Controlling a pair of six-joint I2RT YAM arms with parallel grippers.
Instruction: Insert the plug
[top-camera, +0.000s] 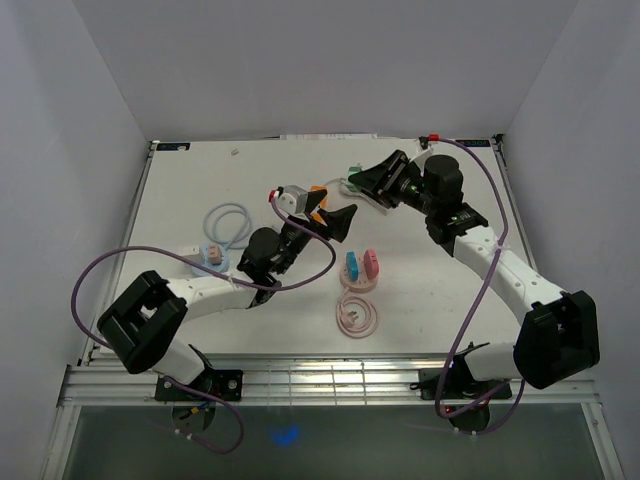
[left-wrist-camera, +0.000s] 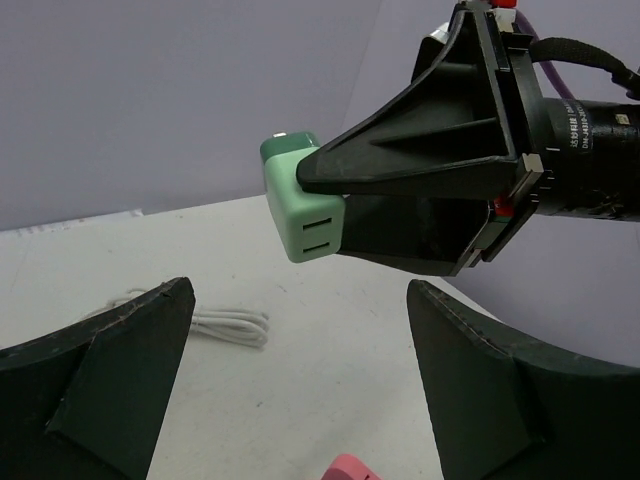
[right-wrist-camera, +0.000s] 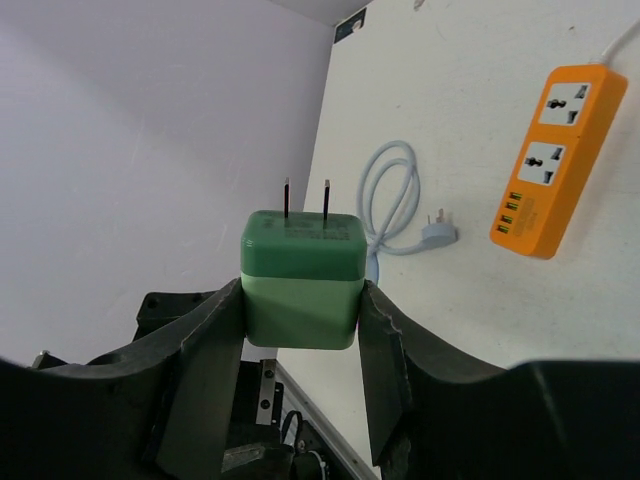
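My right gripper (right-wrist-camera: 303, 300) is shut on the green plug (right-wrist-camera: 303, 262), with the two prongs pointing away from the wrist. Seen from above, the plug (top-camera: 352, 176) hangs over the back middle of the table in that gripper (top-camera: 358, 181). The orange power strip (right-wrist-camera: 553, 160) lies flat on the table; in the top view the strip (top-camera: 317, 192) is partly hidden by my left arm. My left gripper (left-wrist-camera: 300, 385) is open and empty, a little below the plug (left-wrist-camera: 302, 212), which shows its two USB slots there. In the top view, the left gripper (top-camera: 338, 222) sits next to the strip.
A pink plug (top-camera: 371, 264) and a blue plug (top-camera: 352, 265) stand above a coiled pink cable (top-camera: 357, 315) at centre. A pale blue cable (top-camera: 228, 222) loops at the left, with a pink adapter (top-camera: 212, 255) below it. White walls enclose three sides.
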